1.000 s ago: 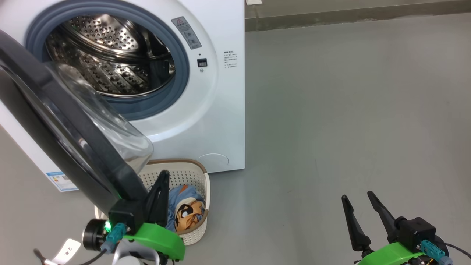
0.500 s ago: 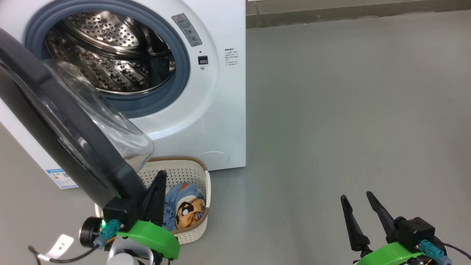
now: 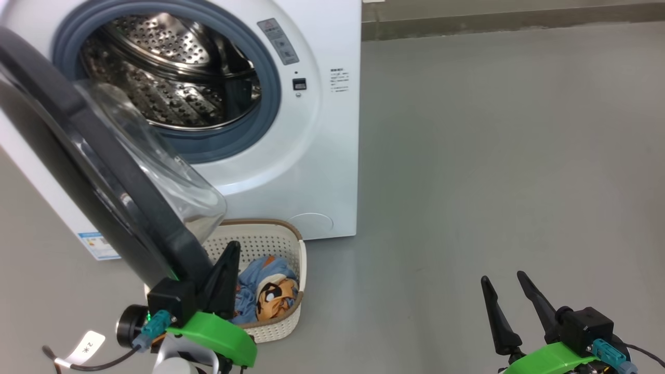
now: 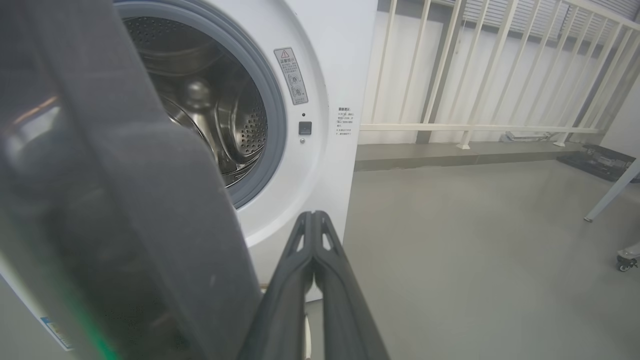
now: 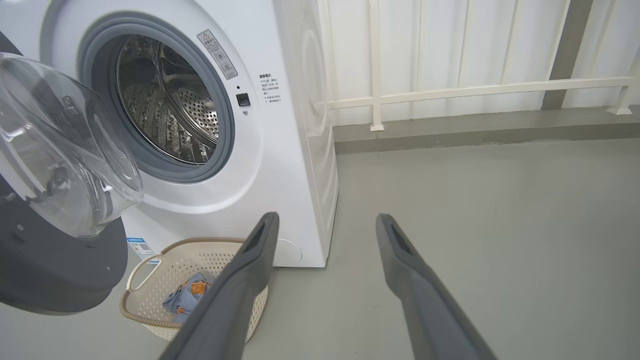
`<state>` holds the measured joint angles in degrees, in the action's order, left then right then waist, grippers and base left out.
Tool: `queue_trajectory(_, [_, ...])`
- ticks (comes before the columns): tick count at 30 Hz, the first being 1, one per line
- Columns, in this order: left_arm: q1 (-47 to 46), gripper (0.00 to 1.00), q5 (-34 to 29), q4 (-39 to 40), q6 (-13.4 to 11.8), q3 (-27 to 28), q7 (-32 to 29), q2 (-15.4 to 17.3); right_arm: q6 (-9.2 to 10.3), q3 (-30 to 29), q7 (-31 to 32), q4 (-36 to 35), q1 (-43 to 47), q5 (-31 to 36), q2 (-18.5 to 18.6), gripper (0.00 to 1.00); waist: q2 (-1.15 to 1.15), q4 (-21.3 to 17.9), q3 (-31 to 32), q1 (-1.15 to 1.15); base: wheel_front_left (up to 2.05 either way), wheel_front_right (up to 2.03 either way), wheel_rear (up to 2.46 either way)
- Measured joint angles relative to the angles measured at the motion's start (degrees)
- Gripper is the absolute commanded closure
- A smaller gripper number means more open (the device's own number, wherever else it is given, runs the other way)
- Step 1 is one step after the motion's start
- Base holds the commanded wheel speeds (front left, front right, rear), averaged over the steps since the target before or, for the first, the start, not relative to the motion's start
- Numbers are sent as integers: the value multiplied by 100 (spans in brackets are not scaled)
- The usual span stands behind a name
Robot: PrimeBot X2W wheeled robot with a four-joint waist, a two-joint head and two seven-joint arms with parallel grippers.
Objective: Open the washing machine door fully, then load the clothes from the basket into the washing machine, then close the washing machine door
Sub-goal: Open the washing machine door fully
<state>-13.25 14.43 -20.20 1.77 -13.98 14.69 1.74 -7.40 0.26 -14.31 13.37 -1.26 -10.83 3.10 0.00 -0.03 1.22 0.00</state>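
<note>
The white washing machine (image 3: 322, 156) stands at the upper left, its steel drum (image 3: 166, 88) exposed. The washing machine door (image 3: 98, 171) hangs open towards me, black rim edge-on, with the glass bowl (image 3: 171, 176) facing the drum. Below it on the floor sits the basket (image 3: 291, 311), with blue and orange clothes (image 3: 270, 296) inside. My left gripper (image 3: 231, 254) is shut and empty, right against the door's lower edge and over the basket. In the left wrist view the door rim (image 4: 125, 200) looms just left of the shut left gripper (image 4: 313, 216). My right gripper (image 3: 503, 278) is open over bare floor.
Grey floor (image 3: 493, 156) stretches to the machine's right. A low ledge (image 5: 475, 130) and a white railing (image 5: 450, 90) run behind it. A white table leg (image 4: 612, 192) and a caster (image 4: 625, 262) stand at the far right of the left wrist view.
The whole head picture has shifted slightly right, so the camera moved. Against the machine, the door's lower edge and my left gripper stand a little further left. The right gripper has not moved.
</note>
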Motion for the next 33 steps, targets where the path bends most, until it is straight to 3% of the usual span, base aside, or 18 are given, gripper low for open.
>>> queue_trajectory(33, [260, 100, 0, -112, 52, 162, 1, -18, 0, 326, 0, 89, 7, -154, -20, 0, 0, 1337, 234, 0, 0, 0, 0])
